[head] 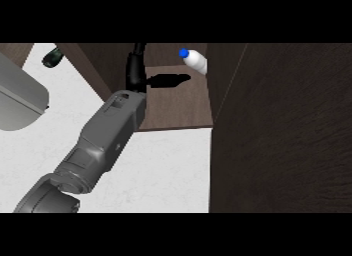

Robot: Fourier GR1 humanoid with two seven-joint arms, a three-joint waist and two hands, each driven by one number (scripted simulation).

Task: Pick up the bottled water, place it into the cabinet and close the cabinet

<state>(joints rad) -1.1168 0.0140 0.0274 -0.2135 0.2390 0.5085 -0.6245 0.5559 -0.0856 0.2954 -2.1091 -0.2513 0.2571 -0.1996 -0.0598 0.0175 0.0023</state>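
Note:
The bottled water (197,60), white with a blue cap, is inside the open cabinet (180,107) near its back, tilted with the cap toward the upper left. My left hand (137,75) reaches into the cabinet on a grey forearm that rises from the lower left. It is open: straight fingers (168,79) point up and the thumb points right, just below and left of the bottle, a small gap apart from it. Nothing is held. The cabinet's dark brown door (290,135) stands open and fills the right side of the view. My right hand does not show.
A large light-grey rounded body (13,97) fills the left edge. A small dark object (53,57) lies on the white counter (164,170) at the upper left, beside the cabinet's left wall (98,70).

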